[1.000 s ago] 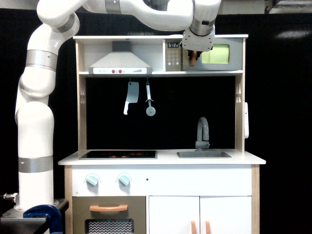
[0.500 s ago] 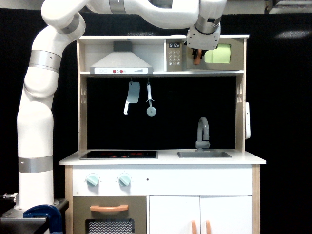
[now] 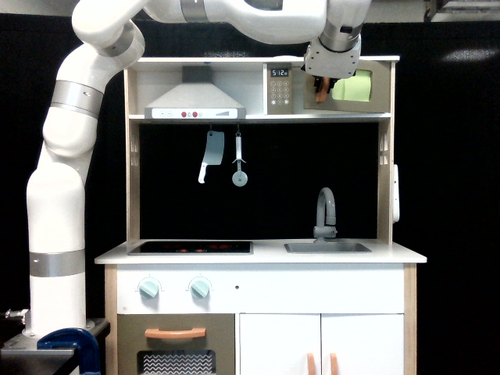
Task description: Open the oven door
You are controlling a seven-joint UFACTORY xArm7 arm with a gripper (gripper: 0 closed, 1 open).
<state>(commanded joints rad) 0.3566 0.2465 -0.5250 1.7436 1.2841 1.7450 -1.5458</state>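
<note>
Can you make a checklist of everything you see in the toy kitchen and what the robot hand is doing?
Surface: white counter with a dark hob and a sink with a grey tap.
Job's things: oven door, taupe with a lime-green window; orange handle partly hidden.
Clutter: toy cleaver and pizza cutter hang under the shelf.
Grippers: gripper at the handle; closed around it.
Cables: nothing seen.
Surroundings: black backdrop; blue clamp by the arm's base.

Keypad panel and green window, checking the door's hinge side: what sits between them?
In the exterior view, the gripper at the orange handle sits between the keypad panel and the green window.
</note>
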